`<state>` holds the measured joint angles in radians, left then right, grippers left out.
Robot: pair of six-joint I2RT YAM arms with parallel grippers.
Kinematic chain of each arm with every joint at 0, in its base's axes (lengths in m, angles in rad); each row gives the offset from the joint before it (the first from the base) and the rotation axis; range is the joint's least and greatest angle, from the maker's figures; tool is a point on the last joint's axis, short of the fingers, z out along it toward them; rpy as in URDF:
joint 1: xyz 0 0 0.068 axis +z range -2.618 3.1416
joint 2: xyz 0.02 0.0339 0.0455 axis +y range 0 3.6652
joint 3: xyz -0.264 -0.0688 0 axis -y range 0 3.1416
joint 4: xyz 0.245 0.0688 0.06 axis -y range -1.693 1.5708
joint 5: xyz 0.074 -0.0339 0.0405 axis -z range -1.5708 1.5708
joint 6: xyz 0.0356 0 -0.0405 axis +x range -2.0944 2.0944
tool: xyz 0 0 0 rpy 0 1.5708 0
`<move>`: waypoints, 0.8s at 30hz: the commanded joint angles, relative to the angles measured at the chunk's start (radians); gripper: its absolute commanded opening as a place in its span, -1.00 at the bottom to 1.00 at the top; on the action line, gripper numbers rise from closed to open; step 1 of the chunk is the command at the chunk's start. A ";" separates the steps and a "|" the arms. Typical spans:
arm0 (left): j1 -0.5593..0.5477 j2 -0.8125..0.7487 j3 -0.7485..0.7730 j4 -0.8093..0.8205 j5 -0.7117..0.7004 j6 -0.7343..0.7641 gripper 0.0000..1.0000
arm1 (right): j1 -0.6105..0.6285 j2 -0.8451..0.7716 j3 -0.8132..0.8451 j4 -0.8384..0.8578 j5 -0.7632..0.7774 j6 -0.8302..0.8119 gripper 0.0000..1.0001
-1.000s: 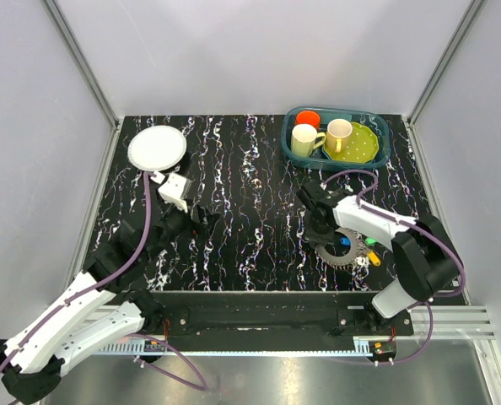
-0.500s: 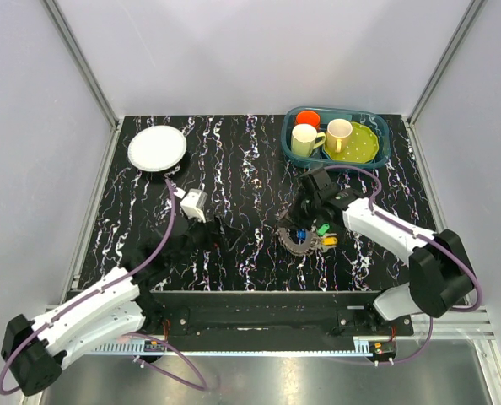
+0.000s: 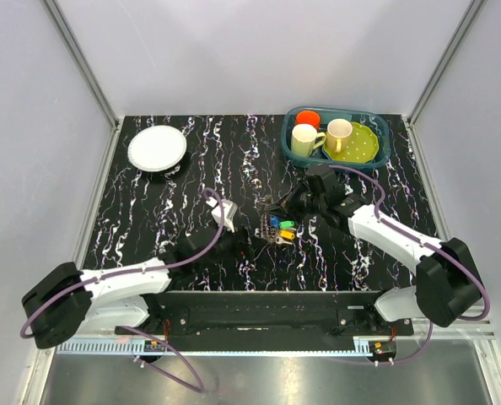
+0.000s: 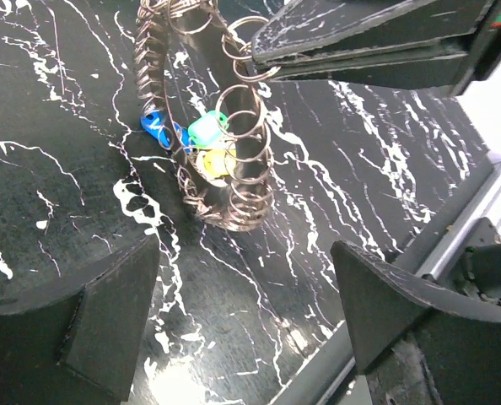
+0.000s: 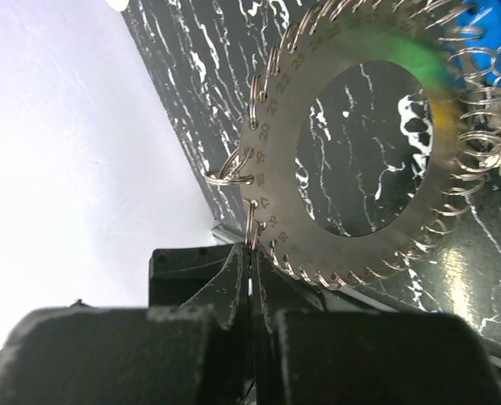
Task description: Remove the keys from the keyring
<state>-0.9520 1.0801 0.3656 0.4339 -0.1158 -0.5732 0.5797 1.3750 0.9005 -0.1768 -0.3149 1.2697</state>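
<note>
The keyring [image 5: 276, 177] is pinched at its rim by the right gripper [image 5: 250, 253], jaws tight together, just front-left of the basket [image 3: 286, 143]; the keys [image 4: 238, 190] are seen strung on it; the left gripper [image 4: 246, 295] is spread wide, farther from the basket

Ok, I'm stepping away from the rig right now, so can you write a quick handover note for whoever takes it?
Right gripper: shut, pinching a small ring at the rim of the keyring and holding it on edge over the middle of the table.
Left gripper: open and empty, jaws just short of the keyring.
Keys: strung round the rim.
Done: keyring gripped and presented to the left gripper.
Left: every key; none appears to be off yet. Likely next, left closes on one.
</note>
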 commanded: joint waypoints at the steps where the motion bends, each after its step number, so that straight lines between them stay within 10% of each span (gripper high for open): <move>1: -0.013 0.105 0.079 0.169 -0.053 0.073 0.72 | -0.003 -0.039 -0.024 0.140 -0.055 0.085 -1.00; 12: -0.041 0.323 0.183 0.169 -0.220 0.168 0.53 | -0.003 -0.036 -0.038 0.224 -0.096 0.151 -1.00; 20: -0.041 0.304 0.191 0.128 -0.188 0.177 -0.97 | -0.004 -0.036 -0.025 0.227 -0.108 0.076 -0.93; 24: -0.039 0.215 0.190 0.054 -0.145 0.155 -1.00 | -0.004 -0.051 -0.017 0.226 -0.113 -0.030 -0.42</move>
<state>-0.9894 1.3933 0.5194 0.4927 -0.2913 -0.4110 0.5797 1.3746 0.8566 -0.0174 -0.3901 1.3487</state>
